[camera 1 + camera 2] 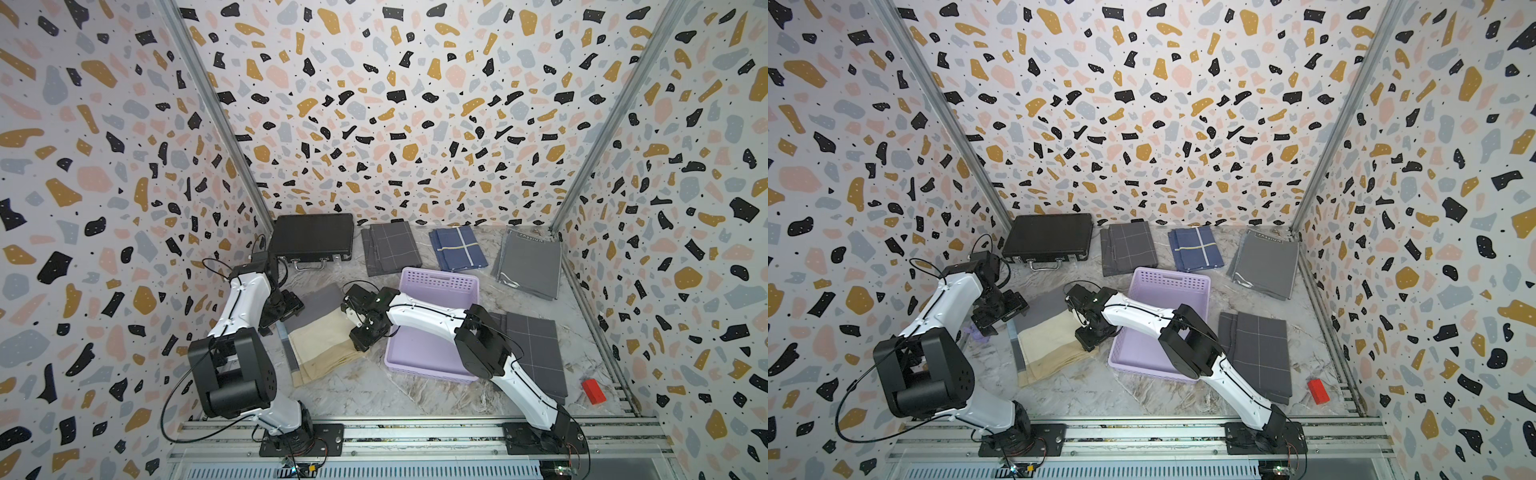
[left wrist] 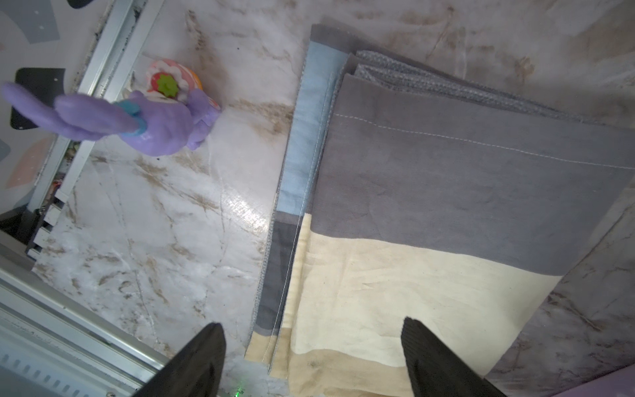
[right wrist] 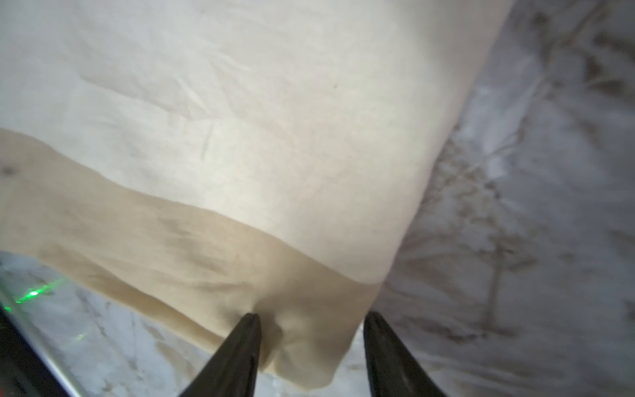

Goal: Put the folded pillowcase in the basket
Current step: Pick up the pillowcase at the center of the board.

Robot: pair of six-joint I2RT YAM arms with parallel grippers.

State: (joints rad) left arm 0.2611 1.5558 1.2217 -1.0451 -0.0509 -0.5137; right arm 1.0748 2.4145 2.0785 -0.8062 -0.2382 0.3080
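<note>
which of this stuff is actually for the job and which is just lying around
Job: folded pillowcase, lavender basket.
Lying about: black briefcase, blue cloth, grey cloth stack, far checked cloth, near checked cloth, red block, purple toy.

Left arm point(image 1: 241, 307) and right arm point(image 1: 432, 316), in the lower frame, are showing white shells between blocky black joints point(image 1: 232, 374). Thin black cables point(image 1: 163, 415) are looping alongside. Black base plates point(image 1: 330, 440) are carrying screws. Left gripper point(image 2: 311, 321) and right gripper point(image 3: 312, 313) are showing tapering black fingers point(image 2: 202, 361).
</note>
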